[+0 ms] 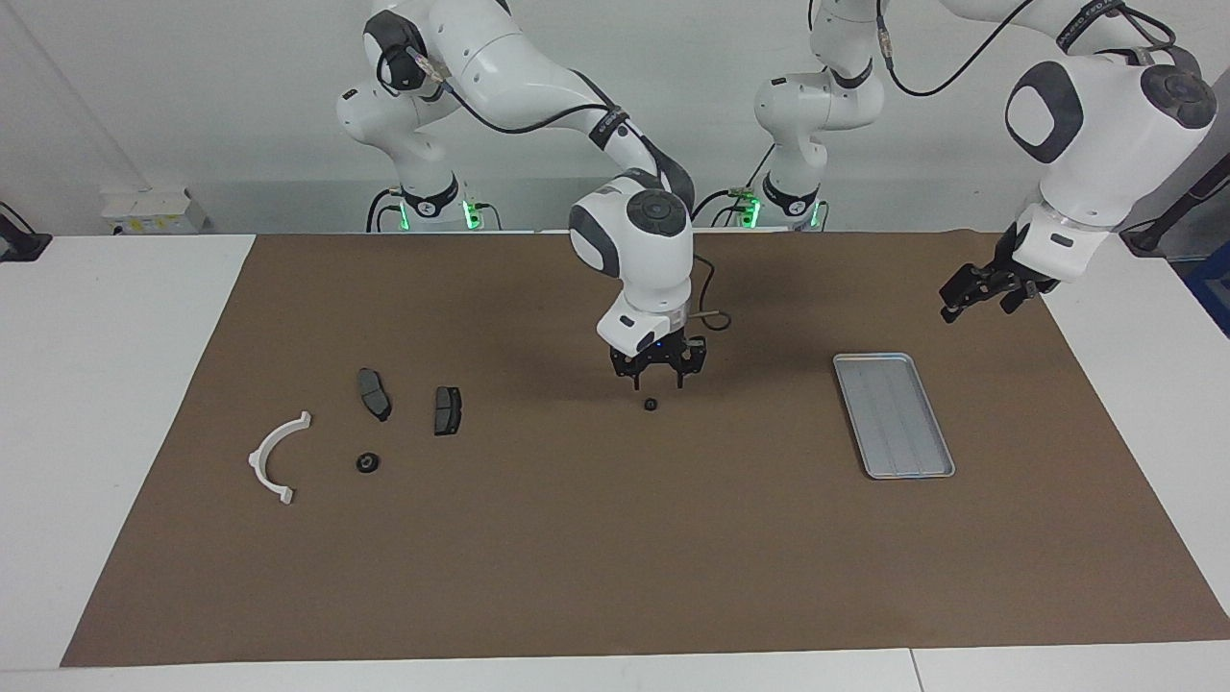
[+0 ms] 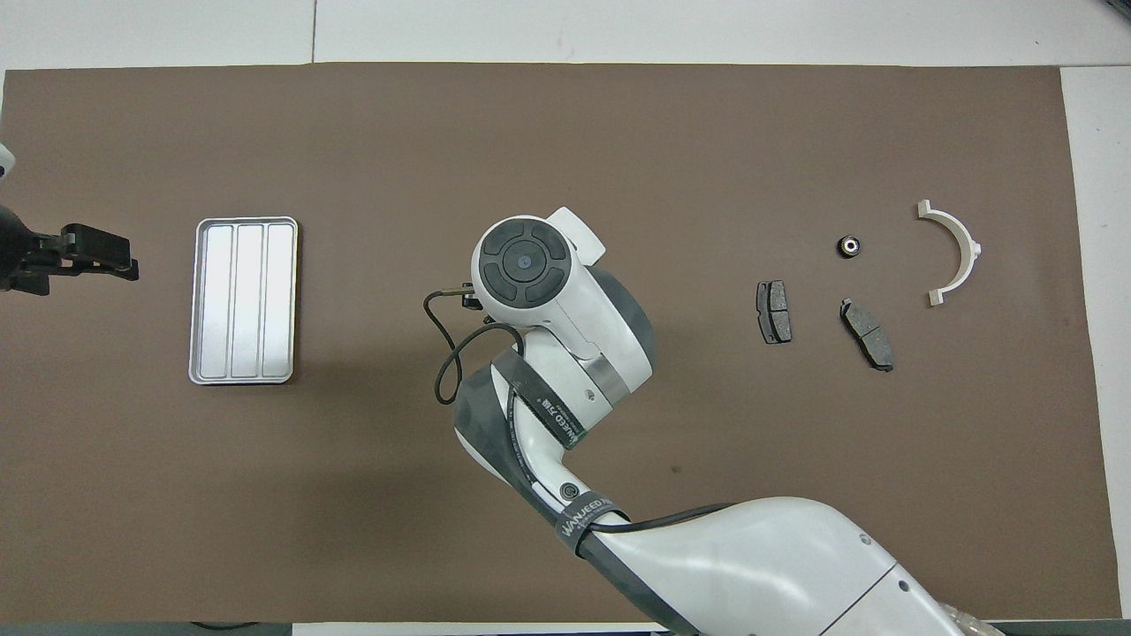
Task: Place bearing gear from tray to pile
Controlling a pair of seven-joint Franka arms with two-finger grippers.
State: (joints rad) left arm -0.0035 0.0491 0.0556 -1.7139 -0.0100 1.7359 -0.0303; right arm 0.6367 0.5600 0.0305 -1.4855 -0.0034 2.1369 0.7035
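Note:
A small black bearing gear [image 1: 651, 405] lies on the brown mat between the tray and the pile. My right gripper [image 1: 658, 381] hangs just above it, open, with nothing between its fingers. In the overhead view the right arm's hand covers this gear. The silver ribbed tray [image 1: 894, 413] [image 2: 243, 300] holds nothing. The pile, toward the right arm's end, has two dark brake pads [image 1: 375, 394] [image 1: 447, 410], a white curved bracket [image 1: 274, 457] [image 2: 954, 252] and another bearing gear [image 1: 366, 463] [image 2: 849, 246]. My left gripper [image 1: 971, 291] [image 2: 88, 256] waits in the air beside the tray, open and holding nothing.
The brown mat [image 1: 615, 557] covers most of the white table. A black cable [image 2: 446, 353] loops off the right wrist. Bare mat lies between the loose gear and the brake pads.

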